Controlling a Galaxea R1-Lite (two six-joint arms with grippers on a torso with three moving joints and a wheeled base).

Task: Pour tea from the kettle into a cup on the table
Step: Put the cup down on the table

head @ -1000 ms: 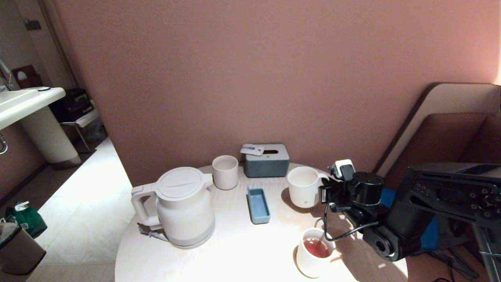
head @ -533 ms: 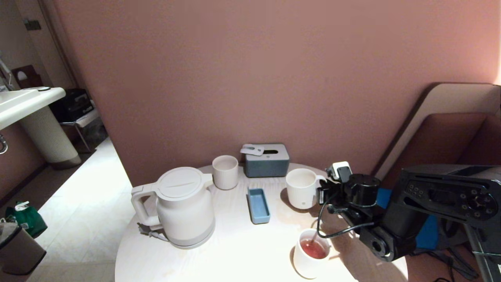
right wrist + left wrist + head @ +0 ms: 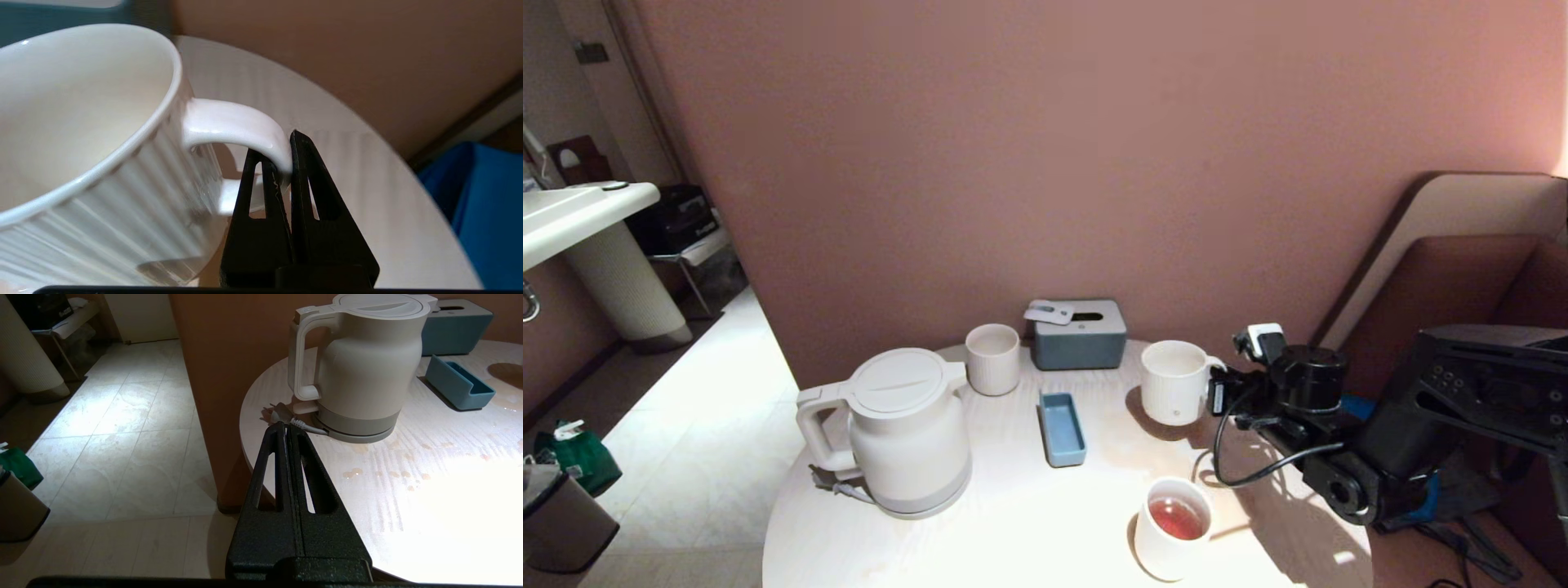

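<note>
Our right tool (image 3: 286,161) pinches the handle of the ribbed cup (image 3: 1174,394) just above the surface (image 3: 1029,523); our left tool (image 3: 286,428) hangs closed, empty, near the kettle (image 3: 907,433).

Small room, dusty-pink wall (image 3: 1045,147), pale tiled floor (image 3: 698,425).
White basin on ribbed pedestal (image 3: 621,282) stood far left; padded brown-beige headboard panel (image 3: 1462,245) leaned at right; bin (image 3: 560,523) sat low left; strong light from the near side.
</note>
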